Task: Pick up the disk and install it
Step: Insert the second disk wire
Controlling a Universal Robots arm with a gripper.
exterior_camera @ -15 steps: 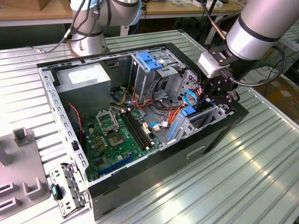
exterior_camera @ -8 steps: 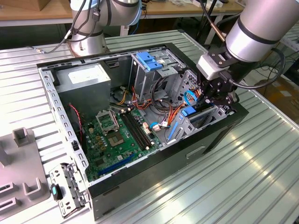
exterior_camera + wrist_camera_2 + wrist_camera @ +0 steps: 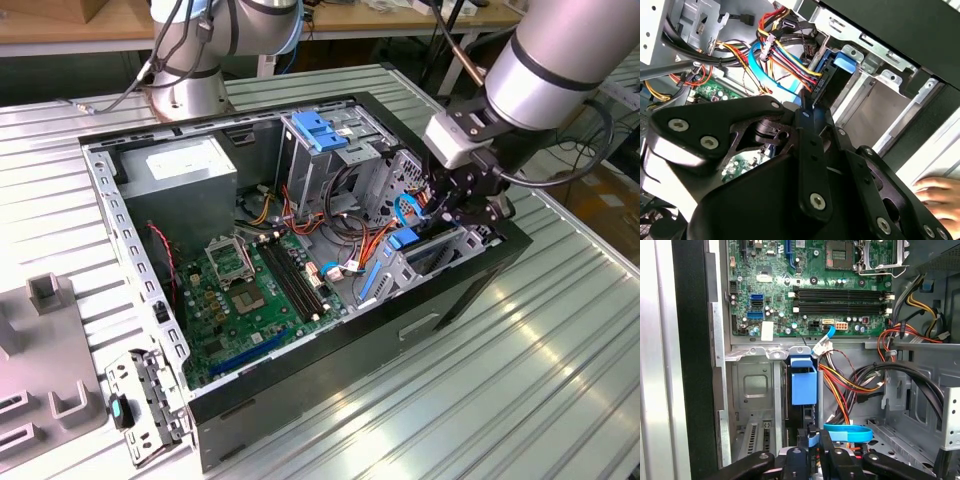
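The gripper (image 3: 462, 207) hangs low inside the open computer case (image 3: 300, 370), fingers part open by the disk (image 3: 804, 382), which stands on edge in its narrow bay beside the cables (image 3: 850, 377).

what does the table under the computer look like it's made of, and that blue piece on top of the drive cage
The table looks like ribbed bare metal, probably aluminium: silvery, grooved, with glare streaks. The blue piece on the drive cage looks like moulded plastic: uniform matte blue, soft edges.
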